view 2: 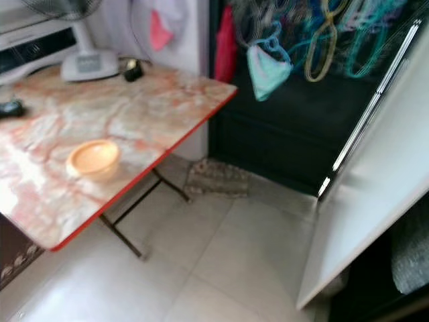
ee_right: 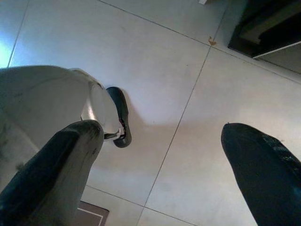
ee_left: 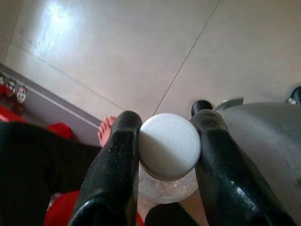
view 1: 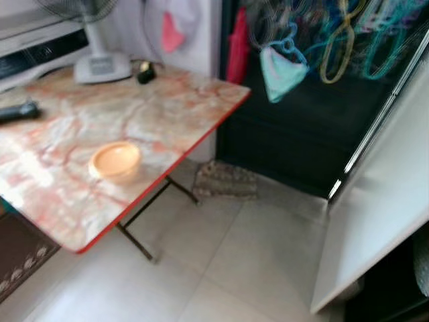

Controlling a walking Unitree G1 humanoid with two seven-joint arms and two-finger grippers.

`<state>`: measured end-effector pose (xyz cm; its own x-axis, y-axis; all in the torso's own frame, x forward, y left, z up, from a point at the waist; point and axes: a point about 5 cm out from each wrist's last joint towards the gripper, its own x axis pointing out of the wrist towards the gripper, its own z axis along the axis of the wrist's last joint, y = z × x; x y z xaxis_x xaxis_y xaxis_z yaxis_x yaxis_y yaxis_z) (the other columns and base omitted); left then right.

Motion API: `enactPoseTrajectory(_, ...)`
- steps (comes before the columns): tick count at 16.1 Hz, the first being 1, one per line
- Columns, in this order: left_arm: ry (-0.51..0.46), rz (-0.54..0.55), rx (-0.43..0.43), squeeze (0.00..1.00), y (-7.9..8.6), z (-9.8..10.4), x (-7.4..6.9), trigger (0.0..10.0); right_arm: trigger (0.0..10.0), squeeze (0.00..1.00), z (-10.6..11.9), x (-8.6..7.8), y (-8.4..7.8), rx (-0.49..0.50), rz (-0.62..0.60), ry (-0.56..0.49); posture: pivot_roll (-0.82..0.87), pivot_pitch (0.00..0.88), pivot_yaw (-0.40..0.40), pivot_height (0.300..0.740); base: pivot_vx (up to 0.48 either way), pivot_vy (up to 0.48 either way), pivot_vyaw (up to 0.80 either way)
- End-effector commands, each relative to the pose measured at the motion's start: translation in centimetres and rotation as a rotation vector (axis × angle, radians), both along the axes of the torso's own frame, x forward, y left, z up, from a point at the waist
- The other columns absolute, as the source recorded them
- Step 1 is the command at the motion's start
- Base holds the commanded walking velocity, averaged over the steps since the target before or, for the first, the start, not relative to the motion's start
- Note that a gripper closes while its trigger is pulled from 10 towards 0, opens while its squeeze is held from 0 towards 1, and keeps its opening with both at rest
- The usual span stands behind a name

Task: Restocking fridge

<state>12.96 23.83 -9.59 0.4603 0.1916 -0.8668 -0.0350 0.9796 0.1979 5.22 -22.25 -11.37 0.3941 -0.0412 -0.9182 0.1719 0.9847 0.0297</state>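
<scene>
White ridged cap [ee_left: 170, 146], clear bottle [ee_left: 167, 187], left hand [ee_left: 164, 141] clamping

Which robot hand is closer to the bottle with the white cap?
Left. The left gripper is shut on the bottle, one finger on each side of its cap. The right gripper hangs open above the floor tiles, holding nothing.

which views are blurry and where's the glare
Both eye views are motion-blurred, worst on the hangers; glare washes the table near the bowl. Left wrist view is sharp on the bottle cap, with floor glare. Right wrist view has its fingers soft.
</scene>
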Motion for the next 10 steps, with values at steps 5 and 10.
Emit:
enactPoseTrajectory(5,0.014,-0.021,-0.002,0.0,-0.12,-0.11,-0.24,10.0,10.0,0.0,-0.09,-0.4,0.1,0.003,0.004,0.018,0.03,0.0,0.011,0.74,0.0,0.0,-0.8)
enactPoseTrajectory(10,0.005,-0.003,-0.012,0.0,-0.13,-0.06,-0.07,10.0,10.0,0.0,-0.07,-0.23,0.09,0.003,0.002,0.014,0.04,0.0,0.005,0.74,0.0,0.0,-0.8)
